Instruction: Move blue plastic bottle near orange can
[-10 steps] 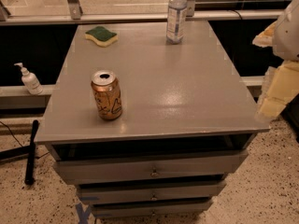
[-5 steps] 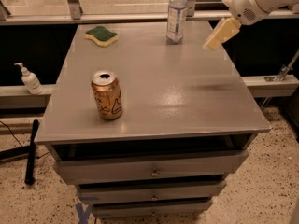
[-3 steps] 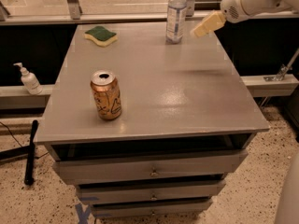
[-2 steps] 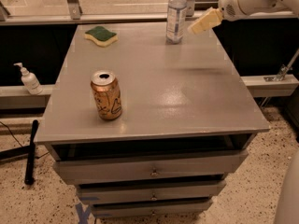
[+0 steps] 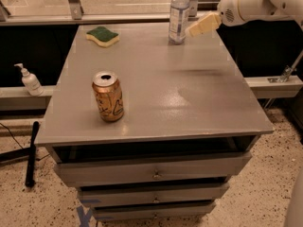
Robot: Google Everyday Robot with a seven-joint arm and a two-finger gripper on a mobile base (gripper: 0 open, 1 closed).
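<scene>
The blue plastic bottle (image 5: 179, 15), clear with a white cap and pale label, stands upright at the far edge of the grey cabinet top (image 5: 189, 93). The orange can (image 5: 108, 96), orange-gold with a silver open top, stands upright near the front left. My gripper (image 5: 200, 26) reaches in from the upper right on a white arm and hangs just right of the bottle, close to its lower half, apart from it. It holds nothing that I can see.
A yellow-and-green sponge (image 5: 102, 36) lies at the far left of the top. A white pump bottle (image 5: 30, 81) stands on a ledge to the left. Drawers (image 5: 154, 174) sit below the front edge. A black pole (image 5: 31, 152) lies on the floor at left.
The arm came in from the right side, sank a little, and moved left toward the bottle. The gripper is now close beside it. Bottle, can and sponge have not moved.
</scene>
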